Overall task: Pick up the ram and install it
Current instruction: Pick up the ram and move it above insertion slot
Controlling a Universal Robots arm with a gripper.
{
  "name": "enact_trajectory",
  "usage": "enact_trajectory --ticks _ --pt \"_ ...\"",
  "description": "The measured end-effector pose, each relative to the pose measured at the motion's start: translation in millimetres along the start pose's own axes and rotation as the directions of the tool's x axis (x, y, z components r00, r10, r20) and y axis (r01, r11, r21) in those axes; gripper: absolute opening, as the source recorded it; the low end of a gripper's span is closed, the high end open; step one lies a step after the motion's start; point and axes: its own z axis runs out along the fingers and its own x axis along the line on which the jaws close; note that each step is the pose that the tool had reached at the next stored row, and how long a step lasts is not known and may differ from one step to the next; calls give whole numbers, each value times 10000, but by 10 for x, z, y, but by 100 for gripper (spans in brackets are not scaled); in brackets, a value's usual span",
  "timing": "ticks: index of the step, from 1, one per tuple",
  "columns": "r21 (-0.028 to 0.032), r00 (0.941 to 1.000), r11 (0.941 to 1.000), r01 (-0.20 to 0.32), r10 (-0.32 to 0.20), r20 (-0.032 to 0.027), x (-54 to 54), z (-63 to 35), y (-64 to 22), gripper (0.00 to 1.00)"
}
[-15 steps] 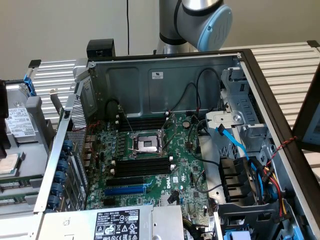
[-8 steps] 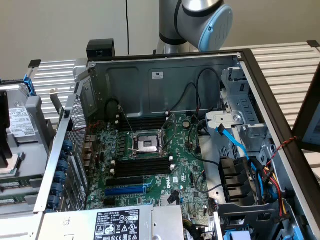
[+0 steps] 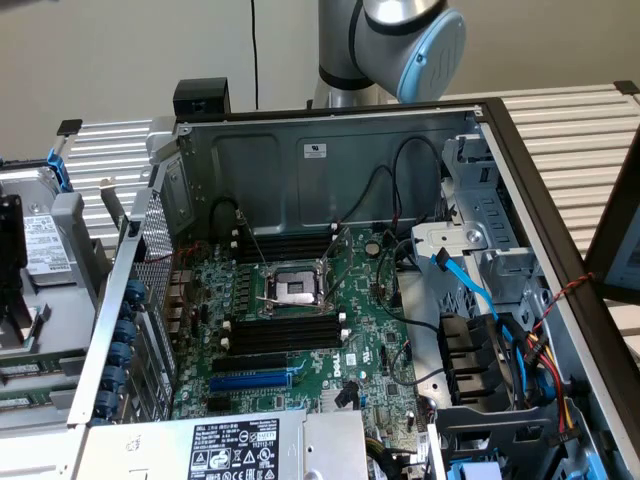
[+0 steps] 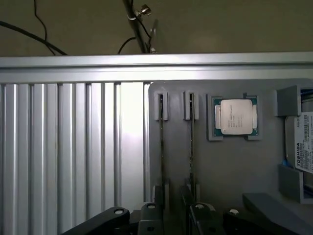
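While the gripper [image 4: 176, 220] hangs over the gray holder tray [image 4: 230, 166] in the wrist view, its jaws stand only a little apart and grip nothing. Just beyond the dark fingers [image 4: 149, 215], the ram stick [image 4: 161, 142] stands on edge in a pair of notched brackets. It runs along the tray's edge that borders the ribbed aluminium tabletop [image 4: 63, 147]. A second ram stick [image 4: 191, 142] stands parallel just beside it, one step further into the tray. Both sticks are seen edge-on and apart from the gripper. Deeper in the tray, a processor chip [image 4: 237, 116] lies flat in its own square pocket. A labelled hard drive [image 4: 304, 142] sits at the tray's far edge.

The exterior view has the arm [image 3: 415, 40] above the back wall of the open computer case [image 3: 300, 150]. A green motherboard [image 3: 370, 350] lies on the case floor. Its processor socket [image 3: 293, 290] sits between two banks of black memory slots [image 3: 285, 333]. A blue expansion slot [image 3: 250, 381] lies near the front edge, beside the labelled power supply [image 3: 235, 445].
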Motion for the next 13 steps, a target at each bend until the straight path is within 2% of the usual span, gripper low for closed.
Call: enact_trajectory --ticks 2,13 --pt "18 10000 10000 10 -10 5 -1 34 -1 28" --pt "36 9992 9991 411 -411 11 87 238 -7 28"
